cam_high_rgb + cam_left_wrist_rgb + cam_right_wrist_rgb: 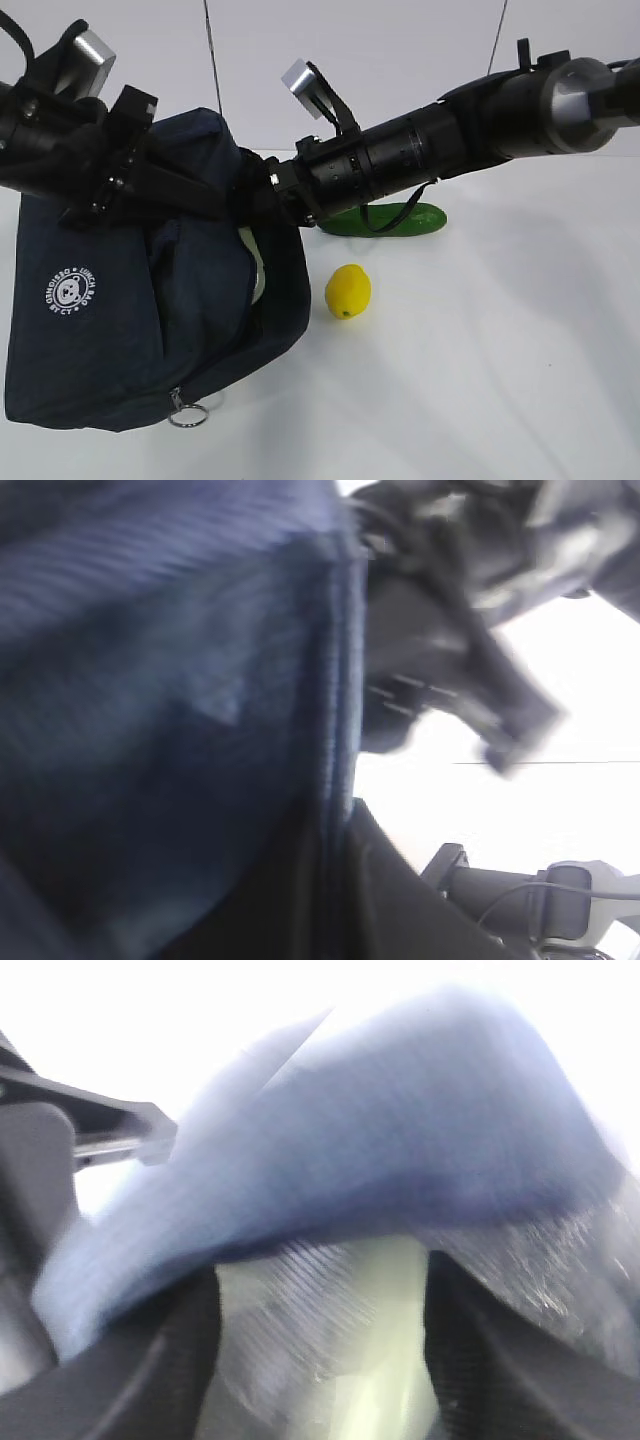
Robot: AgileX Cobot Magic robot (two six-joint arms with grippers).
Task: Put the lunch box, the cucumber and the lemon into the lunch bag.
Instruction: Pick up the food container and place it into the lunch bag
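The lunch bag (110, 330) lies at the left of the white table (500, 380), its opening facing right. The right gripper (320, 1360) reaches into that opening, pinching the lunch box (385, 1360). The left gripper, pressed together, is hidden against the bag's top. The cucumber (385, 220) lies just right of the bag, farther back; the lemon (347, 291) sits nearer, just right of it.

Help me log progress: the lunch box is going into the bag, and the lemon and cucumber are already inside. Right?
Not quite. The lemon and cucumber still lie on the table beside the bag, as the exterior view shows. The lunch box, pale green, does sit in the bag's mouth in the right wrist view.
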